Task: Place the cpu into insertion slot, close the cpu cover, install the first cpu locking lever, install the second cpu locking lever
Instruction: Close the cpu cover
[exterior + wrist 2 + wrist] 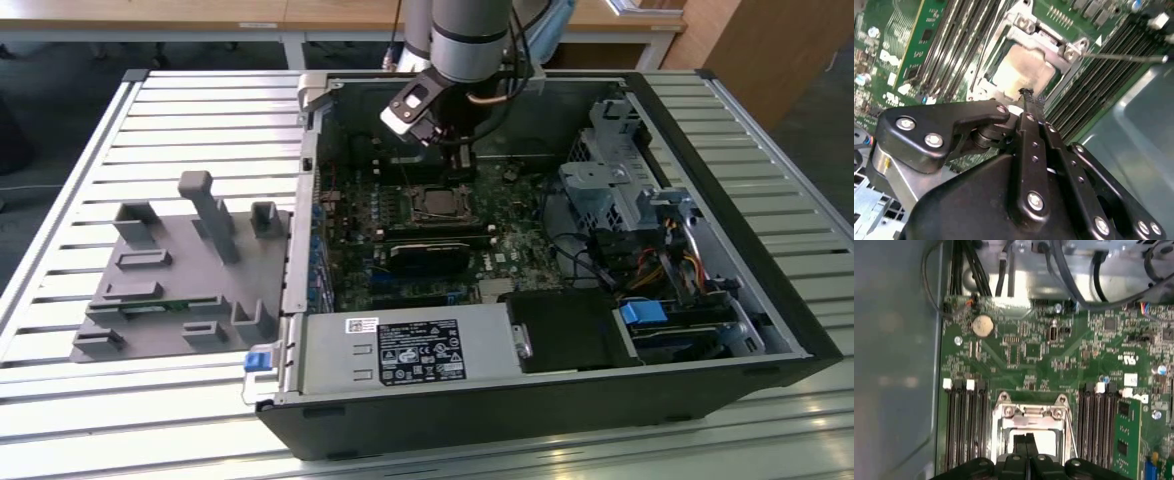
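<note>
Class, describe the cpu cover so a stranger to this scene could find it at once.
Inside the open black computer case lies a green circuit board. Midway between its two banks of long dark memory slots sits the cpu cover. Unlike those slots, it is a shiny silver square frame with a window showing the beige cpu.

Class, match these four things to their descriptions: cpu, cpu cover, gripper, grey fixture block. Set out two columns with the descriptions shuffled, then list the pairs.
1. cpu
2. cpu cover
3. gripper
4. grey fixture block

A. on the slatted table, beside the computer case
B. silver frame lying over the cpu
C. black, fingers together, at the cpu cover
D. beige face showing through a window

Pairs: 1-D, 2-B, 3-C, 4-A
</note>
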`<state>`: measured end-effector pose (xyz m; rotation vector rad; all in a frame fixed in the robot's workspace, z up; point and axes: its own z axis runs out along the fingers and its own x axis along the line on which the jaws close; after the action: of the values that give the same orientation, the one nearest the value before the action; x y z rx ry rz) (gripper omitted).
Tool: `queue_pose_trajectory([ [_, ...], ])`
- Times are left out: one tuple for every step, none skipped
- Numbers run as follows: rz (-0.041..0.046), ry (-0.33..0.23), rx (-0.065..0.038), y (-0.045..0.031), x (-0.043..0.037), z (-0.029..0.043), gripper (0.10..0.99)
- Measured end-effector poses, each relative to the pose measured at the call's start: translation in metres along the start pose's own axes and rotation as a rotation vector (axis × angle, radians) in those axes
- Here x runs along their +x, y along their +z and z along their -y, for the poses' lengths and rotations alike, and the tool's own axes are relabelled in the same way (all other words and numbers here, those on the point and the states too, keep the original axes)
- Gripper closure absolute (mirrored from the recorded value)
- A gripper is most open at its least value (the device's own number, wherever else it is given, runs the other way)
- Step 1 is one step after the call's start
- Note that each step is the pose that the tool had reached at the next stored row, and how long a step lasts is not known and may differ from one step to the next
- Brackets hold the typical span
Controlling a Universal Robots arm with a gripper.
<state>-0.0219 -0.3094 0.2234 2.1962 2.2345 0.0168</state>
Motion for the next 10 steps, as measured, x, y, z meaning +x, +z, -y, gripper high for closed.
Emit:
queue_pose_trajectory([
  [0.0001, 0.000, 0.000, 0.0008, -0.0002, 0.0029, 0.980],
  [0.0001, 0.000, 0.000, 0.0016, -0.0003, 0.0058, 0.980],
  [0.0000, 0.000, 0.000, 0.0025, -0.0003, 0.0083, 0.980],
  [0.0000, 0.000, 0.000, 0.0034, -0.0003, 0.0105, 0.980],
  [0.0001, 0.000, 0.000, 0.0042, -0.0002, 0.0125, 0.980],
  [0.0000, 0.000, 0.000, 0.0051, -0.0002, 0.0141, 0.980],
  [0.0000, 0.000, 0.000, 0.0059, -0.0002, 0.0158, 0.980],
  [0.0000, 0.000, 0.000, 0.0066, -0.0001, 0.0176, 0.980],
  [0.0001, 0.000, 0.000, 0.0074, -0.0001, 0.0195, 0.980],
  [0.0001, 0.000, 0.000, 0.0082, -0.0001, 0.0210, 0.980],
])
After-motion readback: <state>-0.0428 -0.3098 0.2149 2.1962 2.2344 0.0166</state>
